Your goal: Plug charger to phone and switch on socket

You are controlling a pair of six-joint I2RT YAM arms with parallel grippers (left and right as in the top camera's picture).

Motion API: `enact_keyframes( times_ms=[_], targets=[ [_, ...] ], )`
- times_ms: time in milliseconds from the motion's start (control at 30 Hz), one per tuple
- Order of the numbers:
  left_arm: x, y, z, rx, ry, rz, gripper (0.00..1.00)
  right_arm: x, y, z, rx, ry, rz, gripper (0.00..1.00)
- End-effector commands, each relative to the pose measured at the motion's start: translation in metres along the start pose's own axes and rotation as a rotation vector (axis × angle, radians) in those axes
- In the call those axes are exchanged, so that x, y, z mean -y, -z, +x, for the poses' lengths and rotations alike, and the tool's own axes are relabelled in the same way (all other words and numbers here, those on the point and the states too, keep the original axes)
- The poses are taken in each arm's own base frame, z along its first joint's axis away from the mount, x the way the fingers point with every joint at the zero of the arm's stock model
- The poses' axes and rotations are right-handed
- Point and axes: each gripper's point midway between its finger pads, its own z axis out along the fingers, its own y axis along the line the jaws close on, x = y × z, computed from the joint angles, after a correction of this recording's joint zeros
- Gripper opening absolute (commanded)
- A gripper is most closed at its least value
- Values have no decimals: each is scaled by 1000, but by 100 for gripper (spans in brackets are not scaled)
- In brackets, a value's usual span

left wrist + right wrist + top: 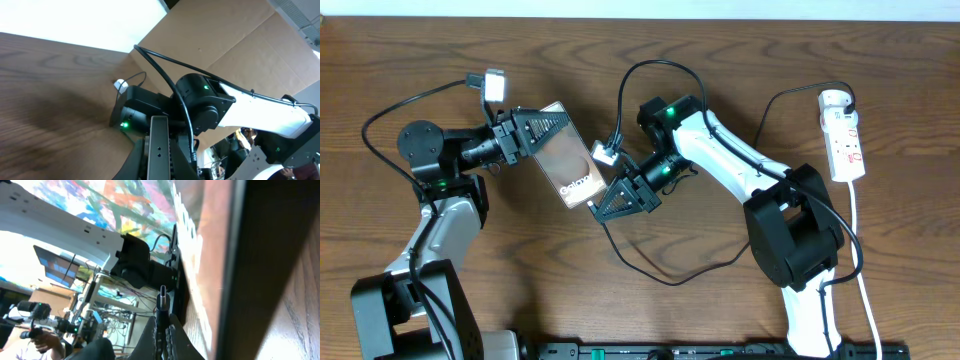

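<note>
1 phone (570,165), clamped by left pincer (548,128); right pincer (601,205) pinches the charger (162,298) at its opposite end.

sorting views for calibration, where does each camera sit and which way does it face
Overhead: above the table, facing straight down; both arms, phone, socket.
Left wrist: on the left arm, looking along the phone toward the right arm; left pincer at bottom.
Right wrist: on the right arm, facing charger tip and phone; right pincer at bottom.
Shared: overhead and left wrist both show the right arm.
</note>
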Motion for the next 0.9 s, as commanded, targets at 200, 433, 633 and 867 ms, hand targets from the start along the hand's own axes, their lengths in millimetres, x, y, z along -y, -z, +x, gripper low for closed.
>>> enact_keyframes(
  times_ms=[200,433,633,867],
  targets=[
    [4,-3,-2,-2,-2,7,7,-11,0,-16,59,31,-52,1],
    [2,1,-6,15,47,-6,7,-10,-1,-14,50,29,-45,1],
    [-22,22,-17,107,231,-87,7,-9,-1,-13,46,32,-40,1],
    [-22,19,-15,99,235,-82,7,-8,0,-14,47,39,-39,1]
  ],
)
